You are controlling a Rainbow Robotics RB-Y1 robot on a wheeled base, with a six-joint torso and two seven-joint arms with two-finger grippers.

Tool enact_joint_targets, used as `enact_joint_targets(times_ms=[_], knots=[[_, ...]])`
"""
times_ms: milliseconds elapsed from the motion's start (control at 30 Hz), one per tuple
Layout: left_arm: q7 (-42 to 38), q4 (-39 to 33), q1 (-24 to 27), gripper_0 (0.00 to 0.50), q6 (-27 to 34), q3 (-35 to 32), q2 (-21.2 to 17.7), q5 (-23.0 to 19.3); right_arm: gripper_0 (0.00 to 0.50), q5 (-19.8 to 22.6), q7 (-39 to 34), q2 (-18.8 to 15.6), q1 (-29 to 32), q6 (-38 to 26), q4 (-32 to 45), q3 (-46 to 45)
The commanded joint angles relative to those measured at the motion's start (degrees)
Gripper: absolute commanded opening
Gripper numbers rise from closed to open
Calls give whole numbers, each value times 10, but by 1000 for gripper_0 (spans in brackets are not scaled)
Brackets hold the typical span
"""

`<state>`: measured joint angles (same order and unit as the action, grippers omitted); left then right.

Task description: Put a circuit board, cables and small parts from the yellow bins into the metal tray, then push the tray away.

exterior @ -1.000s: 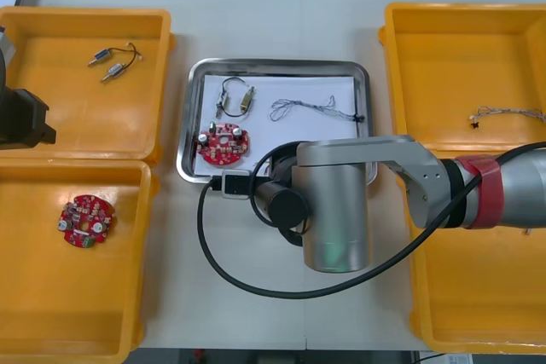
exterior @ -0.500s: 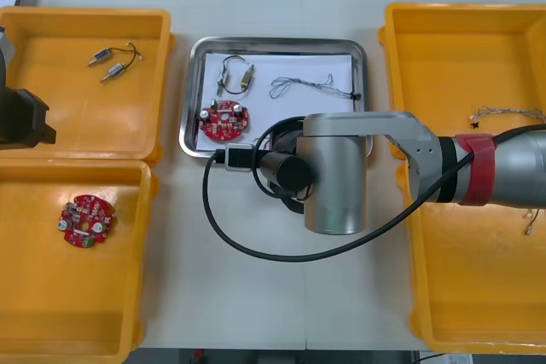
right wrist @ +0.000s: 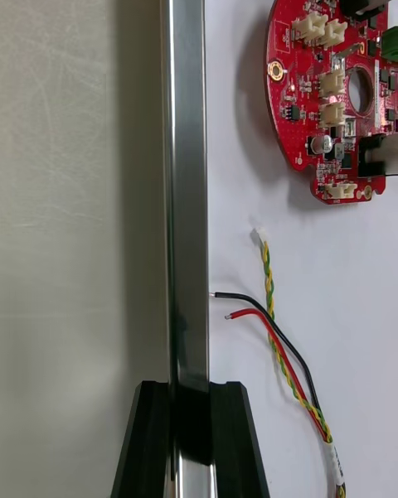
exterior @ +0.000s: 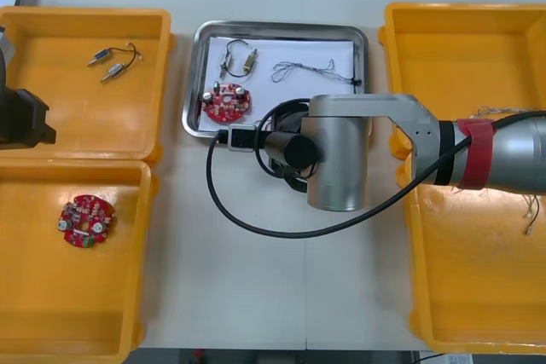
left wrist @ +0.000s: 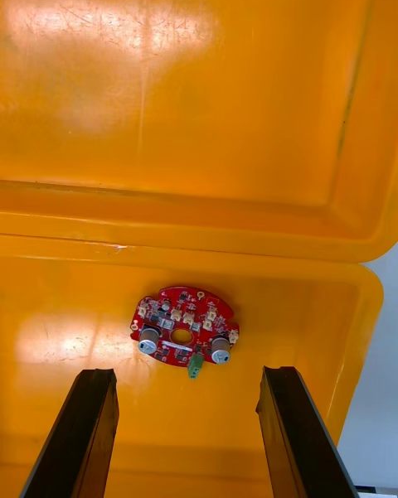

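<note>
Front view looks steeply down on the table [exterior: 256, 296], where the metal tray [exterior: 281, 26] lies between the yellow bins [exterior: 397, 40], toward the far edge. Its inside is white. On that white floor a round red circuit board [exterior: 227, 101] sits by the near left corner. Beyond the board are small metal parts [exterior: 248, 60] joined by a looped black cable [exterior: 231, 43]. A thin twisted cable [exterior: 314, 72] stretches to their right. The right arm [exterior: 341, 164] reaches in from the right side, and its wrist covers the tray's near rim.

Right wrist view shows the right hand [right wrist: 189, 386] closed onto that shiny rim. One of its fingers [right wrist: 153, 440] is outside over the table, the other inside over the white floor, and the rim runs between them. Just past the inner finger lies a yellow and green twisted cable [right wrist: 282, 349] with a red and a black wire beside it, their bare ends close to the rim. The circuit board lies farther along, apart from the cable.

At the left edge of the front view the left arm [exterior: 21, 121] sits over the two left bins. Left wrist view shows the left hand [left wrist: 186, 374] spread wide with nothing in it, above the near left bin [left wrist: 365, 299]. A second circuit board [left wrist: 184, 336] lies flat on that bin's floor, beyond the fingertips and between them. In the far left bin [exterior: 85, 14] are more small parts with wires [exterior: 111, 61], and the far right bin [exterior: 461, 14] holds a pale cable [exterior: 508, 113].
</note>
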<state>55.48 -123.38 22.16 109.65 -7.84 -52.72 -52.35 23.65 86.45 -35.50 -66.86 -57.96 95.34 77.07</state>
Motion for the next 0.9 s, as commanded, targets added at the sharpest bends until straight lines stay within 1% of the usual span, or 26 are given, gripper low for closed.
enact_joint_targets(times_ms=[33, 533, 667, 900], knots=[[29, -14, -7, 500, 4, -15, -25, -4, 0, -6, 34, -16, -35, 25, -10, 6], [29, -14, -7, 500, 4, -15, -25, -4, 0, -6, 59, -22, -46, 122, -75, 6], [29, -14, -7, 500, 4, -15, -25, -4, 0, -7, 67, -22, -48, 138, -89, 6], [29, -14, -7, 500, 4, -15, -25, -4, 0, -22, 80, -22, -51, 170, -112, 6]])
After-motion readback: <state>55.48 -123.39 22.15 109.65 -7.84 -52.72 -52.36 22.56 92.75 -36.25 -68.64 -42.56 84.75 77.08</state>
